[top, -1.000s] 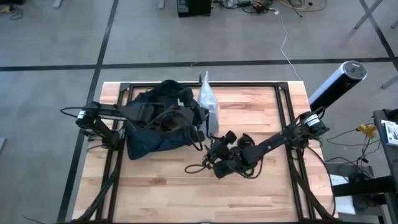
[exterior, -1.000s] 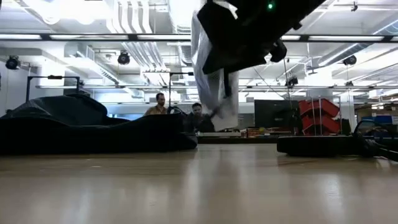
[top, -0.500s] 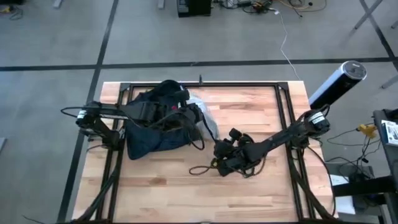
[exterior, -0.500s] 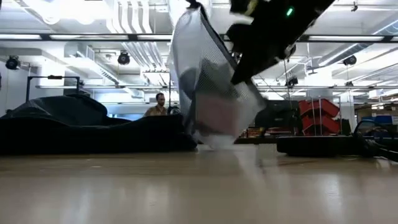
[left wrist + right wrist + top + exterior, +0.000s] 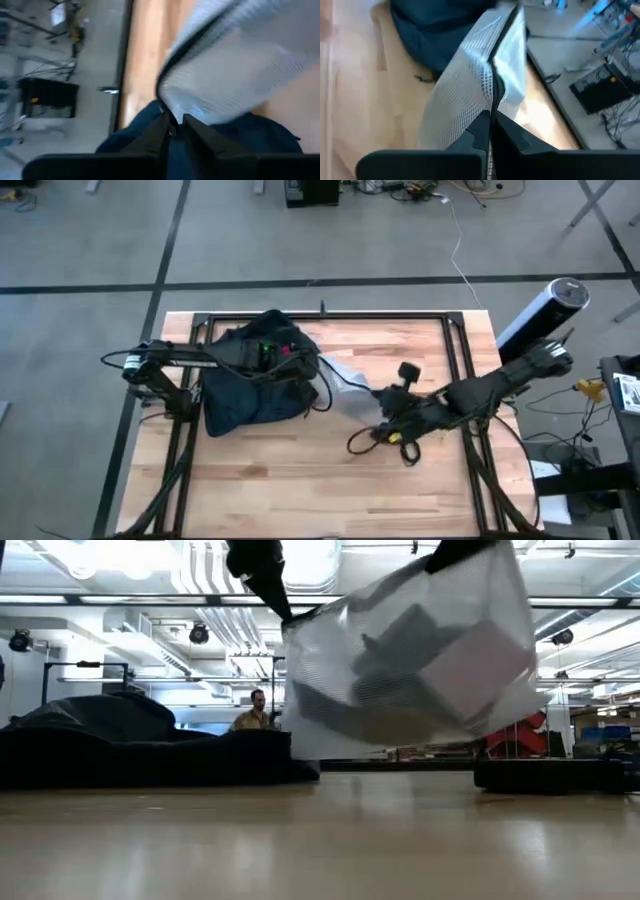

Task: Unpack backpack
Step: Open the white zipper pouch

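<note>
Fingers of both grippers (image 5: 174, 131) (image 5: 490, 131) clamped on mesh pouch (image 5: 345, 372) beside backpack (image 5: 250, 375).

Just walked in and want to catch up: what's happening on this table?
The robot is working at a backpack lying on the table's left side. Both arms hold a silvery mesh pouch in the air, beside the backpack. The right gripper is shut on the pouch's dark edge, and the left gripper pinches its other end just above the backpack.
</note>
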Controlling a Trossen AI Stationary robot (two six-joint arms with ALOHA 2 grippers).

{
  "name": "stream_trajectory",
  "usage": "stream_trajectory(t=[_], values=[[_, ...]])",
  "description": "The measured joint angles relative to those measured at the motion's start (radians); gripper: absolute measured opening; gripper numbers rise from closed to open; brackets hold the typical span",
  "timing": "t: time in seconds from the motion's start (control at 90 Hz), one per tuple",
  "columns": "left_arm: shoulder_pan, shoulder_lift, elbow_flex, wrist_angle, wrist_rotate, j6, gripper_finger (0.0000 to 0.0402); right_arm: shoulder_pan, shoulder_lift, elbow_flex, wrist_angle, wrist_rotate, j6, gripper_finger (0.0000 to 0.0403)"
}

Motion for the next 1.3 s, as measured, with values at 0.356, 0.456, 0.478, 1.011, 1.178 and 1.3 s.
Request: stream_trajectory(t=[0.356,0.456,0.478,1.011,1.178,1.3], values=[[0.002,-0.099,-0.002,-0.046,0.142,0.036,0.0116,-0.005,-0.014,-0.09,-0.074,-0.012,-0.147,0.0],[0.001,-0.105,-0.018,0.058,0.291,0.08,0.0136,-0.005,-0.014,-0.103,-0.098,0.0,-0.119,0.0],[0.0,-0.104,-0.026,0.098,0.323,0.103,0.014,-0.005,-0.014,-0.103,-0.102,0.0,-0.117,0.0],[0.02,0.103,-0.079,0.639,0.605,0.303,0.0232,0.063,-0.013,-0.109,-0.1,-0.012,-0.161,0.0],[0.041,0.18,-0.079,0.746,0.62,0.293,0.0248,0.063,-0.013,-0.114,-0.091,-0.014,-0.161,0.0],[0.067,0.236,-0.079,0.841,0.655,0.283,0.0247,0.063,-0.013,-0.125,-0.086,-0.04,-0.161,0.0]])
